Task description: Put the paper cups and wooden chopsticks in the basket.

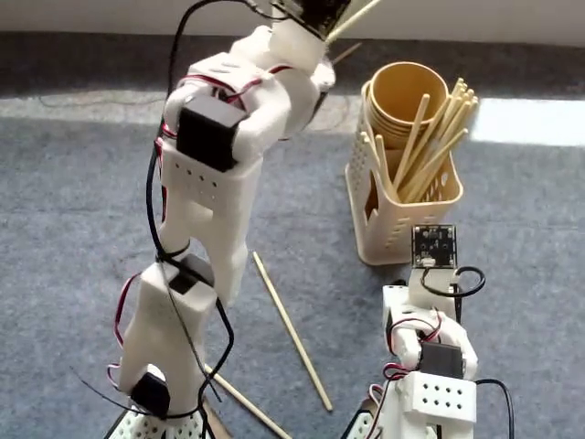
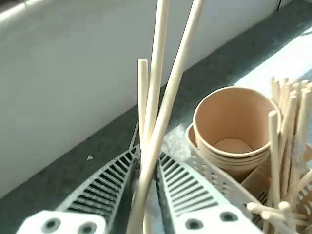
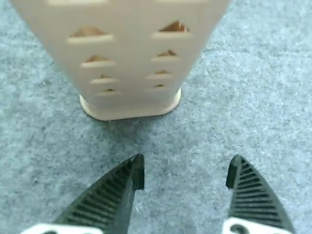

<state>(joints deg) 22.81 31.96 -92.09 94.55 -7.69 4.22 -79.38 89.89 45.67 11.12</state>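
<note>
The left gripper (image 2: 146, 170), clamped on a few wooden chopsticks (image 2: 168, 97) raised just beside the basket (image 1: 402, 233), should bring them upright over its rim beside the stacked paper cups (image 2: 231, 122) before releasing, while the right gripper (image 3: 185, 175) sits spread wide and empty at the basket's base.

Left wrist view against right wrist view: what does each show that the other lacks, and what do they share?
Left wrist view: the left pincer shut on a bundle of wooden chopsticks, with stacked paper cups and other chopsticks standing in the basket. Right wrist view: the open right pincer over carpet, facing the basket's slotted lower wall and base. Shared: the basket itself.
</note>
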